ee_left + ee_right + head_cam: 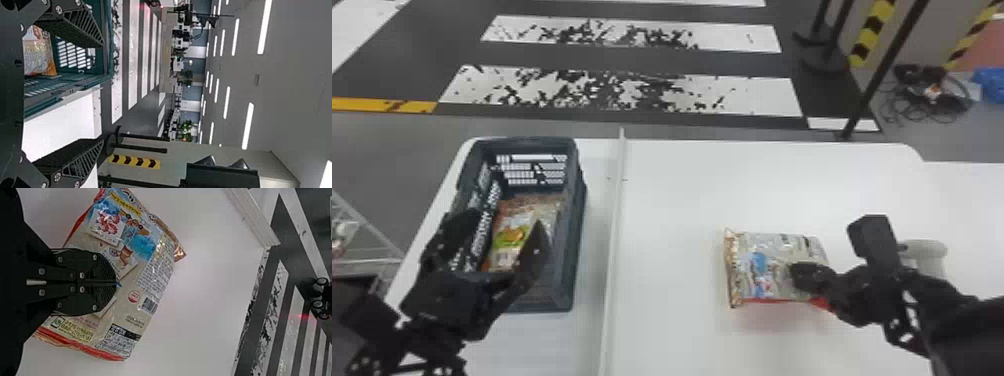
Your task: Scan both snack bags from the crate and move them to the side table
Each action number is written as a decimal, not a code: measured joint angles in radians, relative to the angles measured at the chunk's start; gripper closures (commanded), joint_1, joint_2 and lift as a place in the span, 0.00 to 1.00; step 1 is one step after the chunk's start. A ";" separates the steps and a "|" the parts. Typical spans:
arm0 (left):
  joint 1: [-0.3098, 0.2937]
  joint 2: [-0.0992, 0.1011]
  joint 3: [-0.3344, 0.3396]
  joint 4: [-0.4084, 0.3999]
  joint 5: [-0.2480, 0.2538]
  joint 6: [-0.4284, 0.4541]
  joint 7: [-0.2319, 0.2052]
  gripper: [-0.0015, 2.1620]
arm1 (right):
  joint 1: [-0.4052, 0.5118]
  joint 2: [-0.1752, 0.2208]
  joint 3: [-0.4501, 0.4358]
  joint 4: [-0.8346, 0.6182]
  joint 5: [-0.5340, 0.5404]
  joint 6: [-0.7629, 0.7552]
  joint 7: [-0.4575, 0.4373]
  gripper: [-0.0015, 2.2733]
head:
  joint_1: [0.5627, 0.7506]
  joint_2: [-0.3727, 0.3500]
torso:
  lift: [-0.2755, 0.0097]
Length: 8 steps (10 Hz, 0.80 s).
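My right gripper [116, 283] is clenching one snack bag [757, 265] at the head view's lower right; my left gripper [505, 218] is hanging lower left, fingers apart, over the crate [576, 215], which is holding the other snack bag [514, 235]. Scanning is probably under way; the next move is calling for turning the barcode [149, 305] towards a scanner.

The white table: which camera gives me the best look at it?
The head view. It takes in the table on both sides of the white divider, out to its far edge. The left wrist view shows a strip beside the crate; the right wrist view, a stretch around the snack bag.
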 measured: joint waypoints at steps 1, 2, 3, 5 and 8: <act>0.000 0.000 0.000 0.001 0.002 0.000 0.000 0.07 | 0.000 0.002 0.010 0.022 0.011 -0.013 -0.001 0.99 | 0.70 0.50 | 0.70; -0.002 0.000 0.000 0.004 0.004 -0.003 0.000 0.07 | 0.000 0.004 0.019 0.039 0.019 -0.019 -0.001 0.99 | 0.70 0.50 | 0.70; -0.003 0.001 0.000 0.007 0.006 -0.007 -0.002 0.07 | 0.000 0.005 0.027 0.051 0.024 -0.022 -0.003 0.99 | 0.70 0.50 | 0.70; -0.003 0.002 0.004 0.013 0.011 -0.010 -0.003 0.07 | 0.024 0.008 0.036 0.026 0.026 -0.019 -0.004 0.99 | 0.70 0.52 | 0.70; -0.003 0.001 0.005 0.016 0.013 -0.012 -0.006 0.07 | 0.054 0.016 0.011 -0.130 0.003 0.039 -0.004 0.99 | 0.70 0.56 | 0.70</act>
